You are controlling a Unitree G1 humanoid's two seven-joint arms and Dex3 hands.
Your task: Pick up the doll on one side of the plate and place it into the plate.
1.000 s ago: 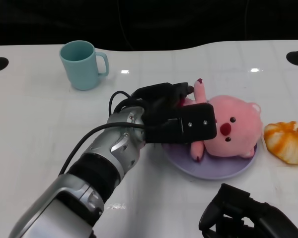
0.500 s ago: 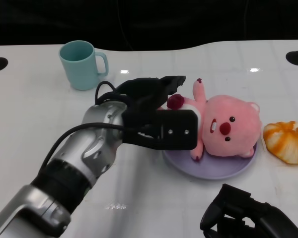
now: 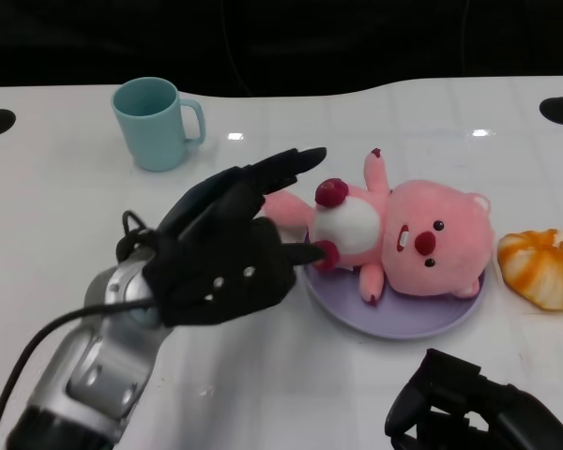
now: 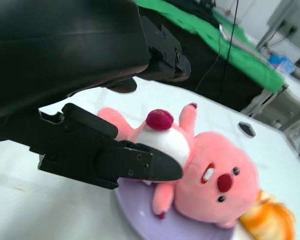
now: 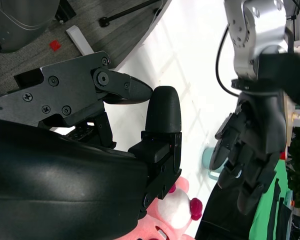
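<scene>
Right hand (image 3: 479,412) sat at the near table edge, grip unclear. Left hand (image 3: 230,248) was spread, holding nothing, just beside the pink doll (image 3: 403,239), which lay on the purple plate (image 3: 394,319). Teal mug (image 3: 155,122) stood farther back.

Pink doll (image 4: 200,170) lies on the purple plate (image 4: 140,212) just beyond the left hand's spread fingertips (image 4: 160,167), apart from them

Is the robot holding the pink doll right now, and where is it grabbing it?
Neither hand holds anything. The left hand is open beside the doll, which lies on the plate. The right hand is empty.
</scene>
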